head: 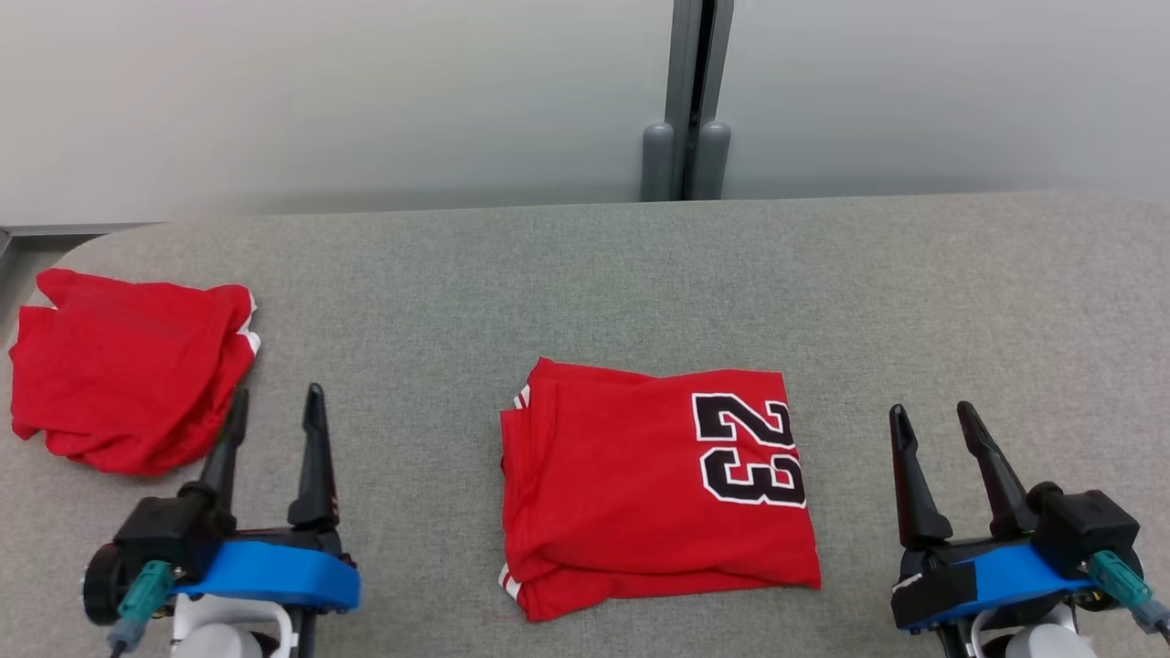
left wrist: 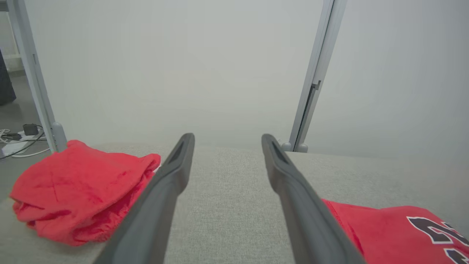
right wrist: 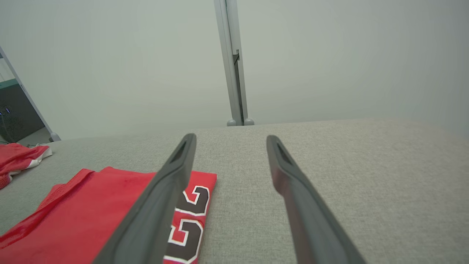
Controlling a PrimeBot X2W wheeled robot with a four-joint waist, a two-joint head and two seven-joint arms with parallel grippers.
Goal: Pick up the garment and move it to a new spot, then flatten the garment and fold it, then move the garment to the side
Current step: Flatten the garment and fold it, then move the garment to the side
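Observation:
A red garment [head: 631, 493] with a black "23" lies folded into a neat rectangle on the grey table [head: 585, 274], front centre. It also shows as the red garment [left wrist: 388, 227] low right in the left wrist view and as the red garment [right wrist: 91, 209] low left in the right wrist view. My left gripper [head: 277, 393] [left wrist: 227, 136] stands open over bare table to its left, holding nothing. My right gripper [head: 932, 409] [right wrist: 231, 136] stands open to its right, empty too. Neither touches the cloth.
A second red garment [head: 119, 366] [left wrist: 73, 190] with white trim lies loosely bundled at the table's left end, just beyond my left fingers. A grey partition post [head: 686, 100] rises behind the table's far edge. Cables [left wrist: 16, 141] lie on the floor past the left end.

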